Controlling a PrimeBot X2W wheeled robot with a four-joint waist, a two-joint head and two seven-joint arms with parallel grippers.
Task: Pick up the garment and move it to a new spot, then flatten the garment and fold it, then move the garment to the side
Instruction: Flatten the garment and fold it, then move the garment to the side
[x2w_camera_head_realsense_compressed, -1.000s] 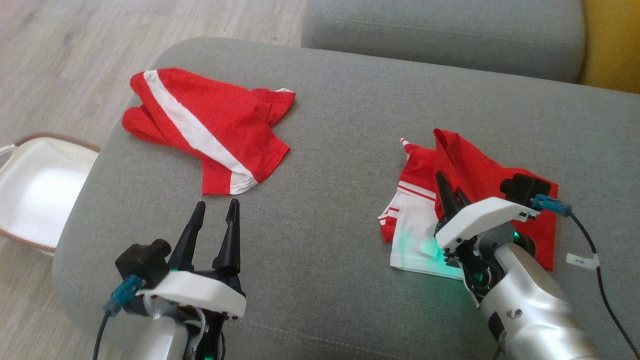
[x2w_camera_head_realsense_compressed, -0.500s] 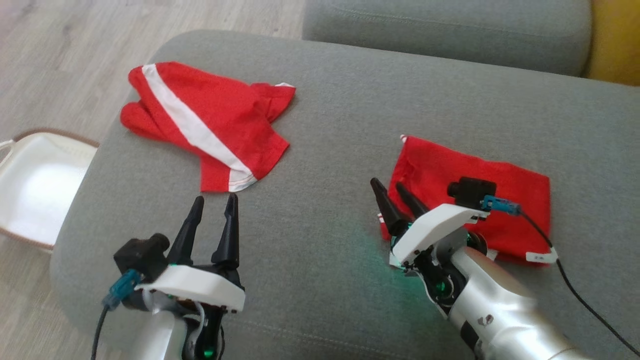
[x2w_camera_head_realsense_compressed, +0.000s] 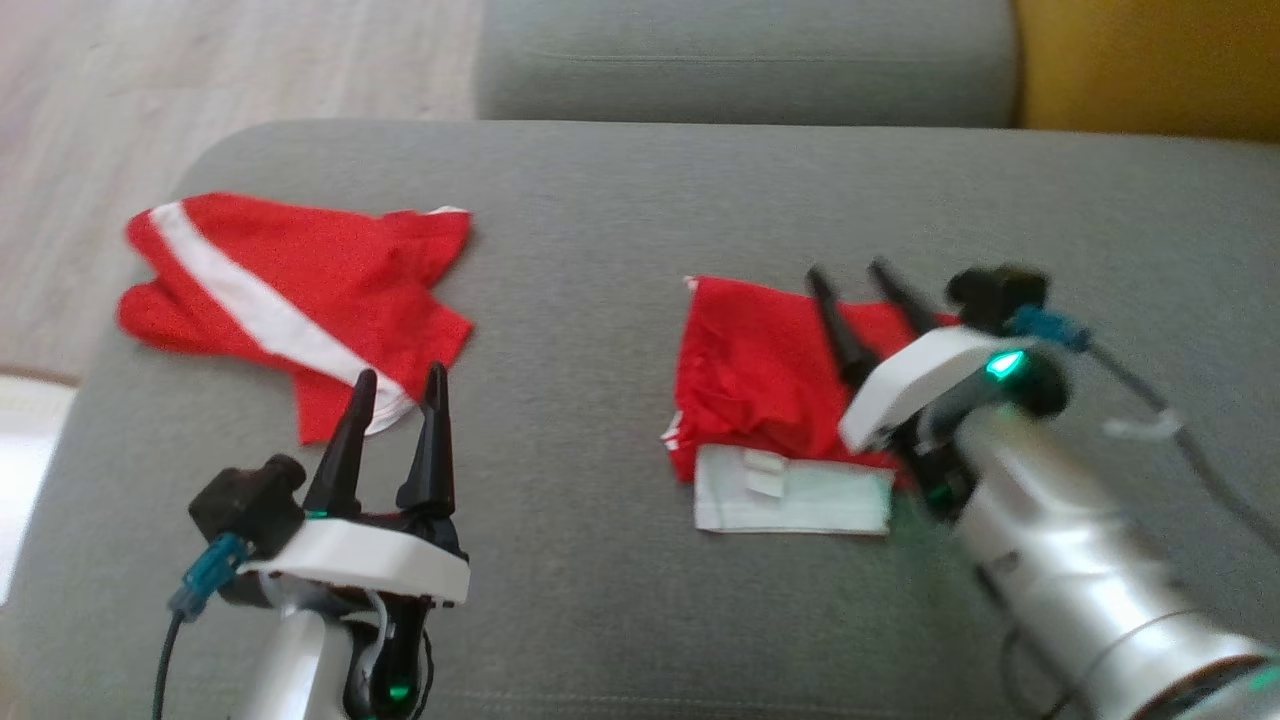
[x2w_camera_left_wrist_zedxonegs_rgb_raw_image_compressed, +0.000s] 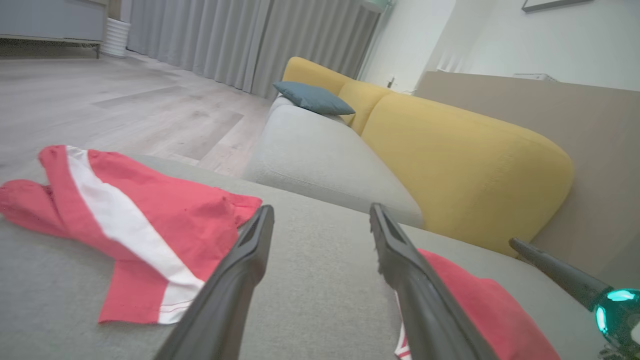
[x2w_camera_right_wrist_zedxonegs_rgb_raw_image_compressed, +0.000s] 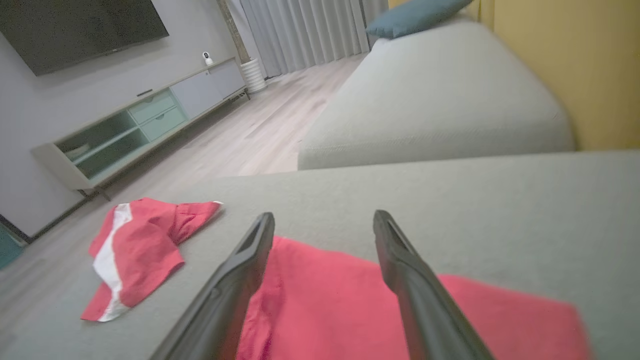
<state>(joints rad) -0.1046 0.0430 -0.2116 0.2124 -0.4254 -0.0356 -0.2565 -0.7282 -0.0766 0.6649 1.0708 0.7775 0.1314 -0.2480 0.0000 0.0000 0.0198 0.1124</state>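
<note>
The garment (x2w_camera_head_realsense_compressed: 765, 375) is red and lies folded on the grey sofa seat, with a white strip (x2w_camera_head_realsense_compressed: 790, 500) showing at its near edge. My right gripper (x2w_camera_head_realsense_compressed: 845, 272) hovers over its right half, open, with nothing between the fingers. In the right wrist view the garment (x2w_camera_right_wrist_zedxonegs_rgb_raw_image_compressed: 325, 305) lies just under that gripper (x2w_camera_right_wrist_zedxonegs_rgb_raw_image_compressed: 325, 217). My left gripper (x2w_camera_head_realsense_compressed: 400, 375) stands open and empty at the lower left, apart from the garment. The left wrist view has the left gripper (x2w_camera_left_wrist_zedxonegs_rgb_raw_image_compressed: 322, 210) with the garment (x2w_camera_left_wrist_zedxonegs_rgb_raw_image_compressed: 480, 305) to its right.
A second red garment with a white stripe (x2w_camera_head_realsense_compressed: 290, 300) lies spread at the seat's left, just beyond my left fingertips. The grey seat (x2w_camera_head_realsense_compressed: 600, 250) drops to wooden floor on the left. Another grey cushion (x2w_camera_head_realsense_compressed: 750, 60) and a yellow backrest (x2w_camera_head_realsense_compressed: 1150, 60) stand behind.
My right gripper has opened and let go of the garment's flap, which now lies folded flat. The gripper has risen over the garment. The head camera has shifted too.
</note>
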